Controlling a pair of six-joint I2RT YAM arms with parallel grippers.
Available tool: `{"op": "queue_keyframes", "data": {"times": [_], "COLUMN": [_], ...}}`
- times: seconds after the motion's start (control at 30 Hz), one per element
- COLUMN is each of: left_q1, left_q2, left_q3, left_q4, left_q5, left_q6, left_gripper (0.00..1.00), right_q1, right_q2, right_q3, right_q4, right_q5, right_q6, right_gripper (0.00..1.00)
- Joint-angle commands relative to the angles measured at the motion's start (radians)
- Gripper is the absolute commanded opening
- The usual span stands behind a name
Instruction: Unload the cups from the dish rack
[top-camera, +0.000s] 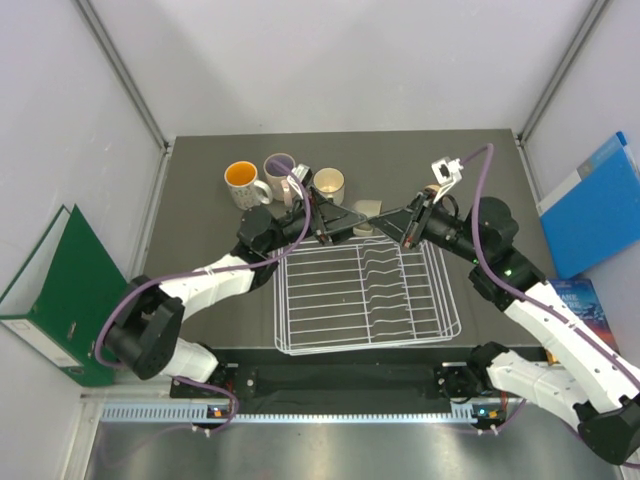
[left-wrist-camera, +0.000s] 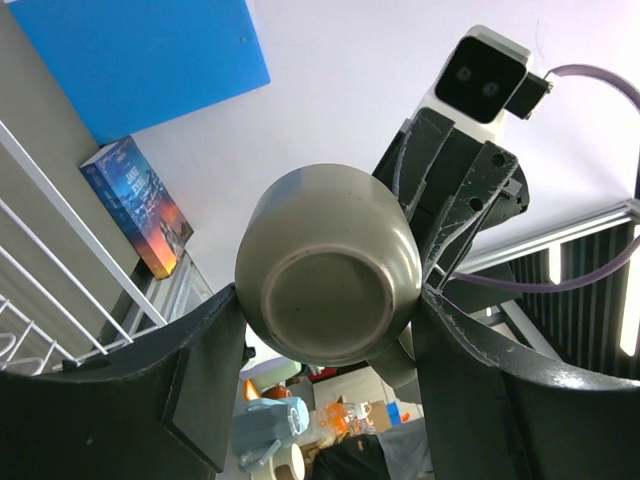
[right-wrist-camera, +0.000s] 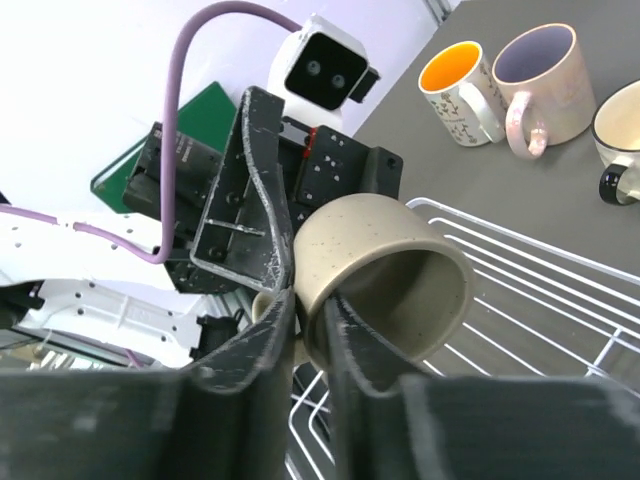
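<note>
Left pincer (left-wrist-camera: 328, 300): clamped across the body of the small tan cup (right-wrist-camera: 385, 245), above the dish rack (top-camera: 330, 300), at its far edge.
Right pincer (right-wrist-camera: 310, 300): pinching that cup's rim wall.
Handling: likely light, rigid, glaze-slick and chippable; the rim wall looks like a fair hold.

Cream mug (right-wrist-camera: 624, 148) cut off by the right wrist view's right edge.
</note>
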Motion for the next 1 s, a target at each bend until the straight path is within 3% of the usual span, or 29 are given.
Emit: {"op": "queue_keyframes", "data": {"times": [0.0,0.03,0.13,0.17,0.23,0.27,0.43,0.67,0.77,0.8,0.9,0.97], "left_q1": [-0.027,-0.027,-0.027,-0.025,-0.024,-0.022,-0.012,0.030,0.077,0.090,0.136,0.163], "left_q2": [0.007,0.007,0.010,0.013,0.016,0.019,0.057,0.073,0.008,-0.015,-0.108,-0.138], "left_q3": [0.006,0.010,0.023,0.029,0.048,0.054,0.112,0.128,0.094,0.083,0.011,-0.036], "left_q4": [0.120,0.117,0.085,0.056,0.028,0.013,-0.038,-0.100,-0.335,-0.399,-0.565,-0.631], "left_q5": [0.057,0.055,0.054,0.052,0.050,0.044,0.046,-0.018,-0.173,-0.222,-0.391,-0.410], "left_q6": [0.018,0.019,0.042,0.060,0.080,0.094,0.111,0.114,0.163,0.179,0.167,0.143], "left_gripper": [0.00,0.00,0.02,0.10,0.37,0.67,0.99,0.99,0.99,0.99,0.99,0.99], "right_q1": [0.013,0.013,0.014,0.014,0.014,0.013,0.017,0.016,0.014,0.010,-0.033,-0.099], "right_q2": [0.016,0.013,0.000,-0.003,-0.013,-0.017,-0.032,-0.038,0.017,0.070,0.199,0.267], "right_q3": [0.039,0.035,0.029,0.027,0.032,0.035,0.053,0.105,0.196,0.258,0.374,0.456], "right_q4": [0.075,0.075,0.066,0.059,0.046,0.034,-0.018,-0.130,-0.318,-0.367,-0.532,-0.586], "right_q5": [-0.009,-0.010,-0.018,-0.019,-0.016,-0.012,0.007,0.115,0.360,0.508,0.696,0.735], "right_q6": [0.004,0.004,0.000,-0.005,-0.011,-0.015,-0.042,-0.092,-0.143,-0.166,-0.195,-0.175], "right_gripper": [0.10,0.00,0.00,0.00,0.00,0.00,0.00,0.00,0.00,0.00,0.00,0.00]}}
